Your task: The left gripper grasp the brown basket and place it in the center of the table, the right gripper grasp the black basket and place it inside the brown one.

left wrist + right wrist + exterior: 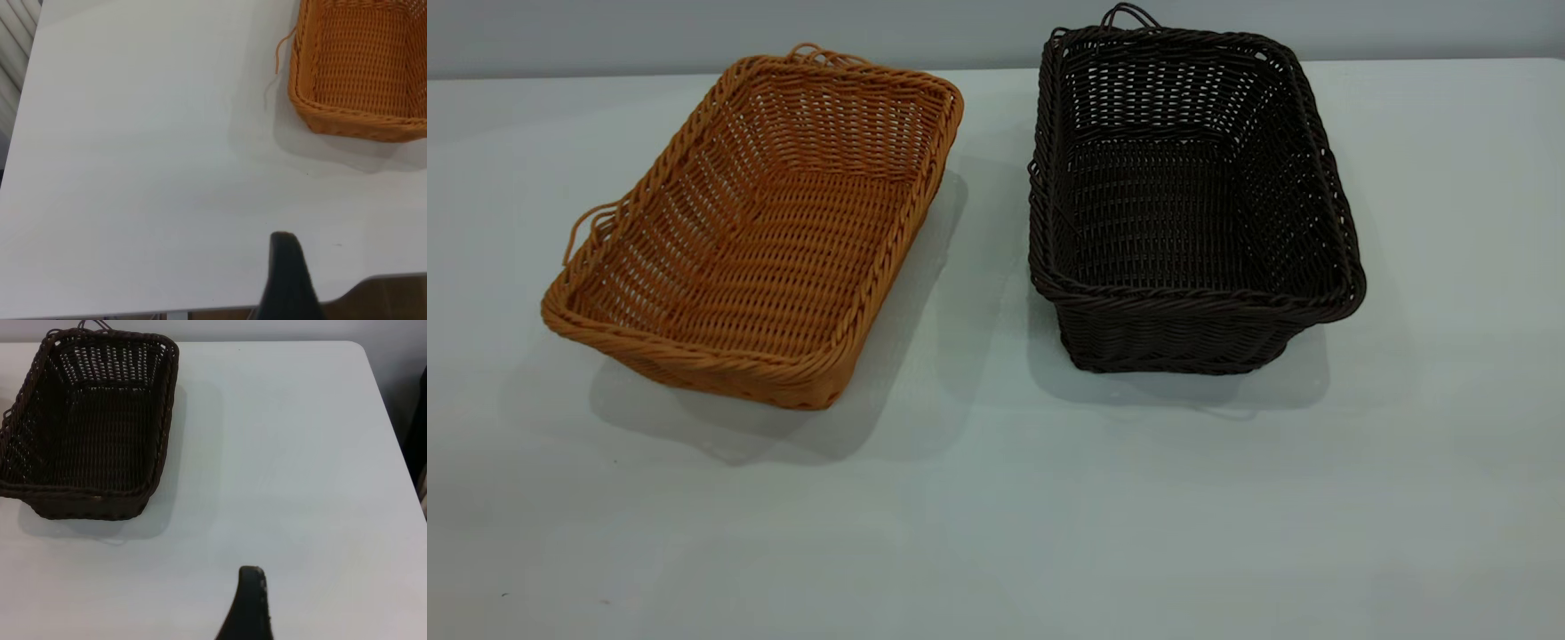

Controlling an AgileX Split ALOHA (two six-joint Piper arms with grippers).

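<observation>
We see the brown wicker basket (756, 231) and the black wicker basket (1192, 196) both sitting upright and empty on the bench (996, 516), side by side with a bare strip between them, so we judge that no step of the task has begun. Taking the black basket as our landmark, the brown one lies to its left in the exterior view, turned at a slant, not touching it. Only 1 dark finger of the left end effector (288, 280) shows in its wrist view, well apart from the brown basket; likewise 1 finger of the right end effector (248, 607) shows, well apart from the black basket. We cannot tell whether either is apart or together. The next move, in our judgement, calls for the left arm to reach the brown basket's braided rim, grip it, and shift it toward the bench centre.
</observation>
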